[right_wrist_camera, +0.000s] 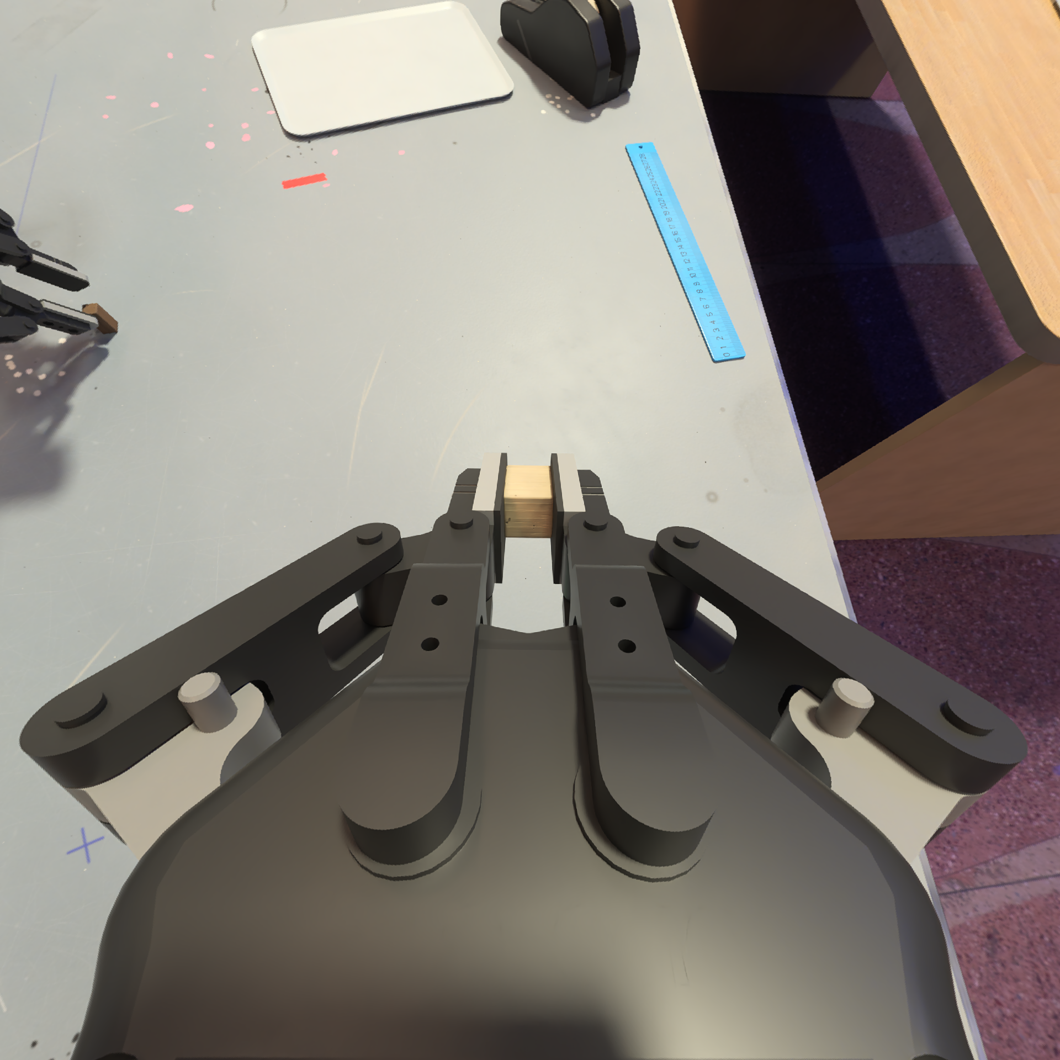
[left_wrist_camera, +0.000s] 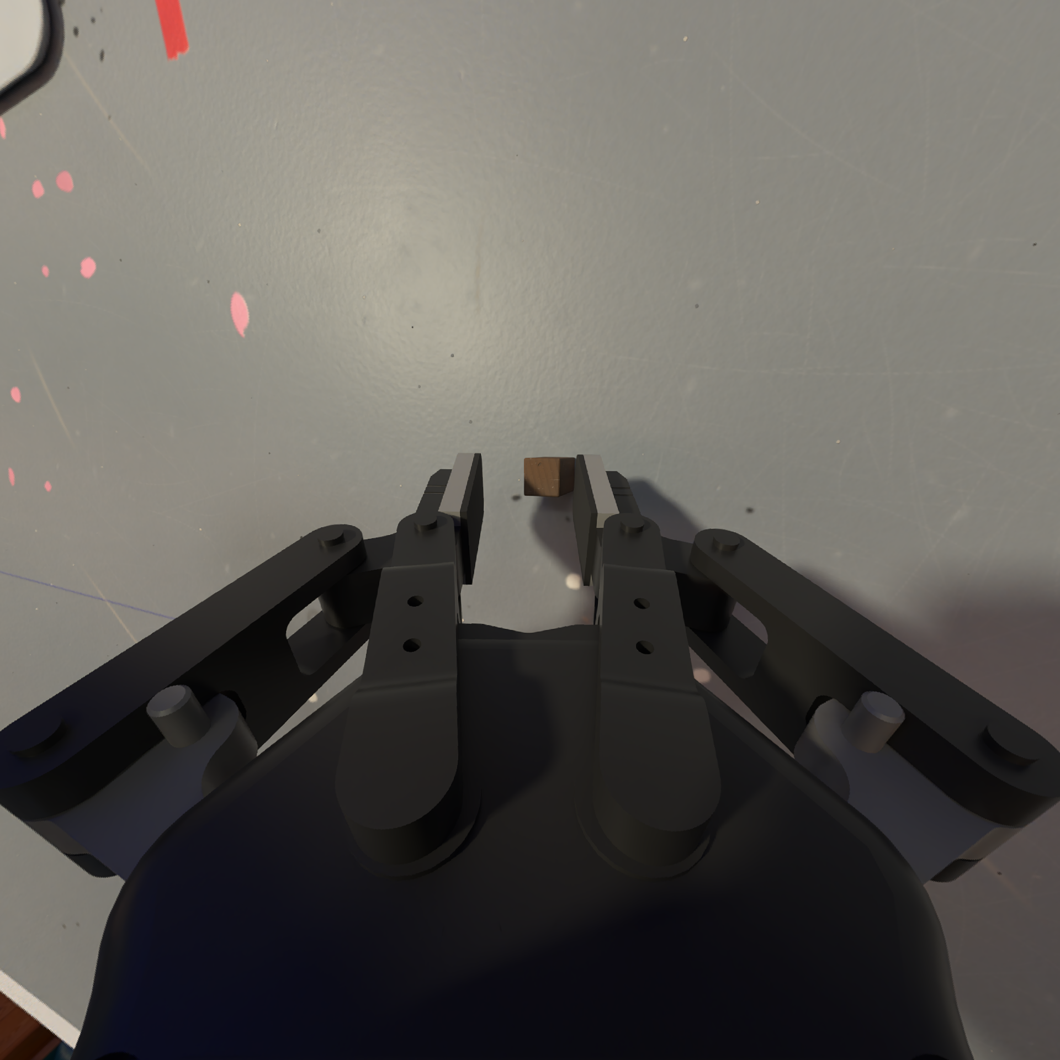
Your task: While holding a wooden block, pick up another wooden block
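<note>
My right gripper (right_wrist_camera: 529, 466) is shut on a light wooden block (right_wrist_camera: 527, 505) and holds it above the grey table (right_wrist_camera: 401, 344). In the left wrist view, my left gripper (left_wrist_camera: 527, 466) is open, low over the table. A small dark brown wooden block (left_wrist_camera: 548, 476) sits between its fingertips, against the right finger (left_wrist_camera: 591, 487), with a gap to the left finger (left_wrist_camera: 467, 487). The right wrist view shows the left gripper (right_wrist_camera: 80, 301) at the far left, with the brown block (right_wrist_camera: 103, 318) at the tip of one finger.
A white tray (right_wrist_camera: 378, 63) and a black holder (right_wrist_camera: 573, 46) stand at the far end of the table. A blue ruler (right_wrist_camera: 685, 252) lies near the right edge, beyond which is wooden furniture (right_wrist_camera: 975, 172). A red tape mark (right_wrist_camera: 304, 180) and pink specks mark the tabletop.
</note>
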Controlling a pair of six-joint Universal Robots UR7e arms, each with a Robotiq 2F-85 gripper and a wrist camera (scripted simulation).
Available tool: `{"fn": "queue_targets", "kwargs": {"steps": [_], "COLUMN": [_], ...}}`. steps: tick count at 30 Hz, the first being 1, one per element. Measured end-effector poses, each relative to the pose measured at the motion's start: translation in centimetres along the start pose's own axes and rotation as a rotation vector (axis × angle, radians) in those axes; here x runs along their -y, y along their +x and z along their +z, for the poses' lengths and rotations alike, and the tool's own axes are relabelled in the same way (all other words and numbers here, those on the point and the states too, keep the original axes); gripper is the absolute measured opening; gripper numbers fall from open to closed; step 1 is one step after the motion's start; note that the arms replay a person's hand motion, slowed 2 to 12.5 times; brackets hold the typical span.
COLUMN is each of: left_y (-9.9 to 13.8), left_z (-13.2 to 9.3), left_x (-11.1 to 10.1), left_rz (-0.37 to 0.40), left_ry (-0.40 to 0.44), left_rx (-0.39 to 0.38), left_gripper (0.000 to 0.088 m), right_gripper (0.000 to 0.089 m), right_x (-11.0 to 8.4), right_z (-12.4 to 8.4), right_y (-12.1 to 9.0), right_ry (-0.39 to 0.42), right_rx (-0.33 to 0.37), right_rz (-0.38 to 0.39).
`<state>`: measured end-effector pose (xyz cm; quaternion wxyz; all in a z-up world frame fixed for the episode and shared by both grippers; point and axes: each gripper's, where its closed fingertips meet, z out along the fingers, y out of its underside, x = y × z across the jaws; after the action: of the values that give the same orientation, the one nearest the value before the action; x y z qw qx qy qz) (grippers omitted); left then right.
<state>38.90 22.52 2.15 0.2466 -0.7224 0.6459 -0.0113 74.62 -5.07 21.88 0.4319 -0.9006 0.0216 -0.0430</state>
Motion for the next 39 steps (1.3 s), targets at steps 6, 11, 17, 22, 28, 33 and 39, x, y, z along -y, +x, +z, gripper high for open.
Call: {"fn": "queue_targets", "kwargs": {"steps": [6,11,17,22,28,33,39], "left_y": [0.17,0.22,0.31,0.34,0.36,0.39,0.26], "left_z": [0.48,0.74,0.88,0.92,0.94,0.9,0.62], "left_x": [0.04,0.16,0.25,0.37,0.46,0.46,0.52], "left_rz": [0.0,-0.005,-0.015,-0.021,-0.027,-0.033,-0.037], "left_ry": [0.001,0.008,0.014,0.023,0.029,0.033,0.044], "left_rx": [-0.011,-0.015,-0.025,-0.029,-0.03,-0.031,-0.025], "left_gripper": [0.0255,0.0191,0.0143,0.0142,0.0142,0.014,0.0131], "right_gripper": [0.0133,0.0133,0.0133,0.0133,0.0133,0.0133,0.0133], "right_x": [0.0,0.0,0.0,0.0,0.01,0.01,0.01], "right_z": [0.0,0.0,0.01,0.01,0.01,0.01,0.01], "right_y": [0.0,0.0,0.01,0.01,0.01,0.01,0.0], "right_ry": [0.0,0.0,0.0,0.001,0.001,0.001,0.001], "right_rx": [0.0,0.001,0.001,0.002,0.002,0.002,0.003], "right_rz": [0.0,0.0,0.0,0.001,0.001,0.001,0.001]}}
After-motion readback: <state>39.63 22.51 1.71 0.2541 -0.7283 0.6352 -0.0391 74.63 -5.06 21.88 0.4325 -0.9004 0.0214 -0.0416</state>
